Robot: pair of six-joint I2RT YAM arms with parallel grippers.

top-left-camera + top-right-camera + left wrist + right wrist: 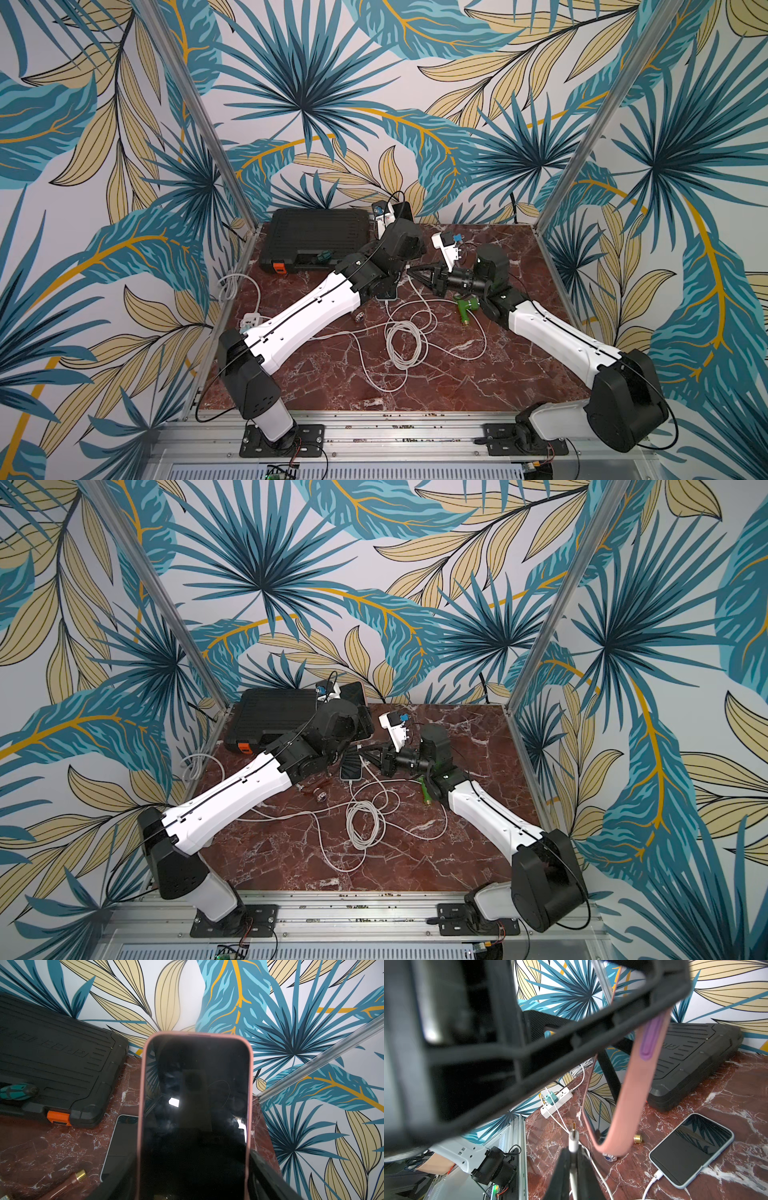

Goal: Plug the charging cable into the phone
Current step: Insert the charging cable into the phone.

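A phone in a pink case [195,1105] is held up off the table, upright and dark-screened, with my left gripper [193,1169] shut on its lower sides. Its top shows behind the left wrist in a top view [357,692]. In the right wrist view the pink case [633,1095] hangs close ahead. My right gripper [573,1157] is shut on the white plug [573,1138] of the charging cable. The plug's metal tip points at the case's bottom edge, a small gap away. In a top view the right gripper [417,272] points left toward the left wrist.
A second phone [691,1151] lies flat on the marble table with a white cable plugged in. Loose cable coils [405,340] lie mid-table. A black toolbox [316,239] stands at the back left, a white power strip [251,321] at the left edge, and a green fitting [465,309] under the right arm.
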